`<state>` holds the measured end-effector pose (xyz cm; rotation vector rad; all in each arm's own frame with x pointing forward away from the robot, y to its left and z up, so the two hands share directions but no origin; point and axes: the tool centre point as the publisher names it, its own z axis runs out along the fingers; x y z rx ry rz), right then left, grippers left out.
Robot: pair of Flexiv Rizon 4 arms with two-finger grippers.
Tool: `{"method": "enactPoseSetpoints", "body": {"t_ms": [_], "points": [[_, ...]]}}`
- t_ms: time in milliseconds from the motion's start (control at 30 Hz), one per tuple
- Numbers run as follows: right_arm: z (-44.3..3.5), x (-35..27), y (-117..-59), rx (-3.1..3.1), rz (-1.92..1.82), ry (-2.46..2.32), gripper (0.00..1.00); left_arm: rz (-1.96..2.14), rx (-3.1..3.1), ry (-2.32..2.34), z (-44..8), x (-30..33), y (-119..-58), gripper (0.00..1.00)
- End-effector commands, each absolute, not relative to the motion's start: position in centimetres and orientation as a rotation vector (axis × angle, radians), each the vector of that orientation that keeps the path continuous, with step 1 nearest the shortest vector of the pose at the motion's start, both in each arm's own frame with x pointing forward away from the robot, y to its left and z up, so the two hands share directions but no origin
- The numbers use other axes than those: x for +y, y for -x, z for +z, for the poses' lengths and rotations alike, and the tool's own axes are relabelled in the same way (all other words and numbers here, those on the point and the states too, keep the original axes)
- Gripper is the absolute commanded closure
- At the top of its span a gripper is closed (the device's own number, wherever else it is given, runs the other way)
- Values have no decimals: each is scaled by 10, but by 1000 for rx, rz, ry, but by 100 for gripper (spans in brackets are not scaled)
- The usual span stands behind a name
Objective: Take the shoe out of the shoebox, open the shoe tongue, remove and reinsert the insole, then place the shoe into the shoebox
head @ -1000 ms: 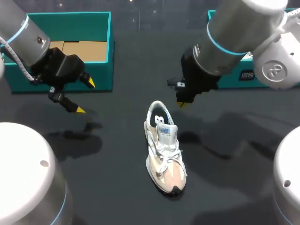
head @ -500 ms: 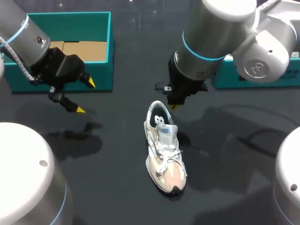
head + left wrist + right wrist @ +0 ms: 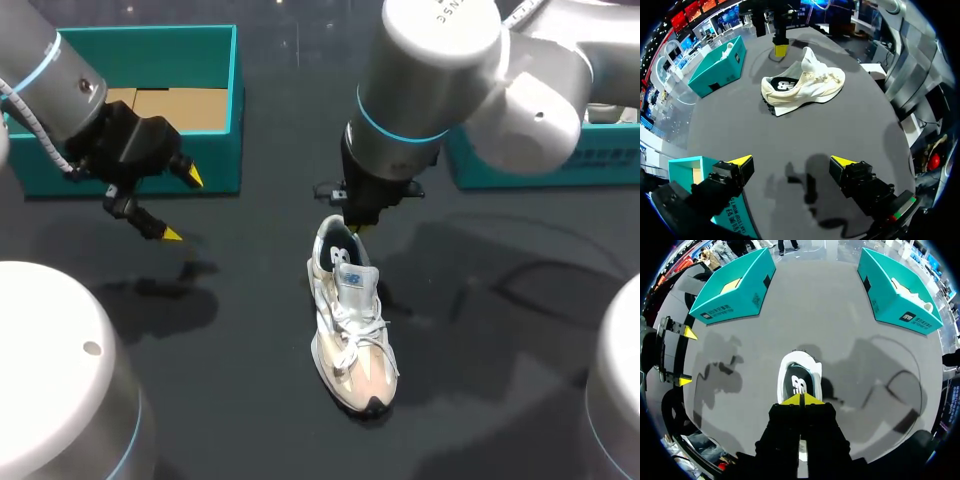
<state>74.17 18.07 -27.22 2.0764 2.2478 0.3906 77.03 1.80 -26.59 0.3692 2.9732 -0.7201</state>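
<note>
The centre shoe (image 3: 350, 320) looks light and floppy, best pinched at its firmer heel; right gripper (image 3: 357, 226) fingers together there, left gripper (image 3: 180, 205) fingers apart.

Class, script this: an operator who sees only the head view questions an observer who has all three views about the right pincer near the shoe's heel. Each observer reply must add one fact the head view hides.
Operator: My view hides the right pincer: open or shut?
Observer: Shut. The right wrist view shows its yellow tips pressed together, holding nothing.
Operator: Does it touch the shoe?
Observer: Seemingly not; the left wrist view shows a gap between them.
Operator: What is in the teal box on the right?
Observer: A white thing lies inside; I cannot tell what.
</note>
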Motion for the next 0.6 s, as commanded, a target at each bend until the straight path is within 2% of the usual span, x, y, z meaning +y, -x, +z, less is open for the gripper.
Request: {"method": "enactPoseSetpoints", "body": {"t_ms": [33, 200, 600], "points": [[-286, 187, -743, 2276, 369, -2012, 100, -716, 2972, -368, -266, 18, -769, 0], [-308, 193, -745, 2293, 287, -1912, 100, -716, 2972, -368, -266, 18, -769, 0], [-324, 195, -749, 2288, 254, -1821, 100, -716, 2972, -368, -266, 18, -769, 0]]}}
